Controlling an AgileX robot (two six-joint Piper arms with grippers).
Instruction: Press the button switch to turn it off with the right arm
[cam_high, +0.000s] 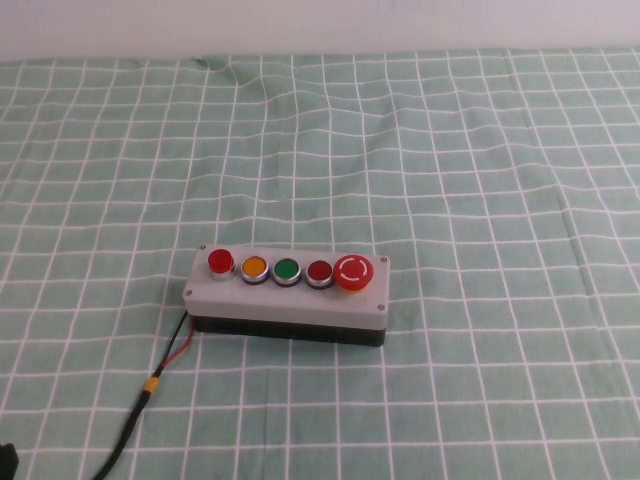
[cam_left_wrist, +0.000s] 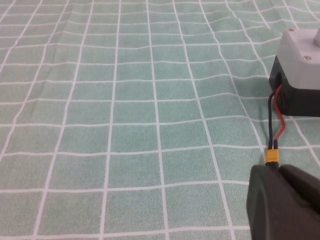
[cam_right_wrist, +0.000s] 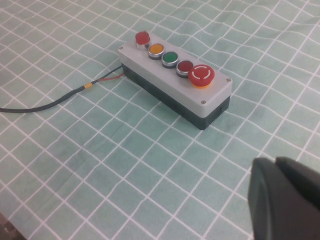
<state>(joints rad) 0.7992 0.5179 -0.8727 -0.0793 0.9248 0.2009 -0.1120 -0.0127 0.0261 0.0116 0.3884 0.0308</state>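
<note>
Bright red and translucent, the button switch (cam_high: 220, 261) stood raised at the left end of the grey five-button box (cam_high: 285, 300), which lay near the middle of the green checked cloth (cam_high: 450, 150), somewhat toward the table's near edge. In the same row came an amber button (cam_high: 254, 267), a green button (cam_high: 287, 269), a flat darker-red button (cam_high: 319, 271) and the big mushroom button (cam_high: 354, 272) at the right end. From the box's left end a black cable (cam_high: 135, 415) with red and black leads ran toward the near-left corner.

My right gripper (cam_right_wrist: 285, 200) hung well apart from the box, toward the near-right side of the table; only a dark lump of it showed in my right wrist view, and I could not tell whether my jaws stood open or closed. My left gripper (cam_left_wrist: 282, 202) was well apart from the cable's yellow joint (cam_left_wrist: 271, 156) and the box, off toward the near-left corner; its jaws I could not read either. Only a dark bit of my left arm showed from the raised camera.

I judged the press not yet begun. The risk was plain: my target was the farthest button from my right side, so I would have to reach across the whole row, and a low approach might clip the mushroom button or the darker-red one. Two reds so alike invited the wrong choice. An off-centre push might also slide the box on the cloth.
</note>
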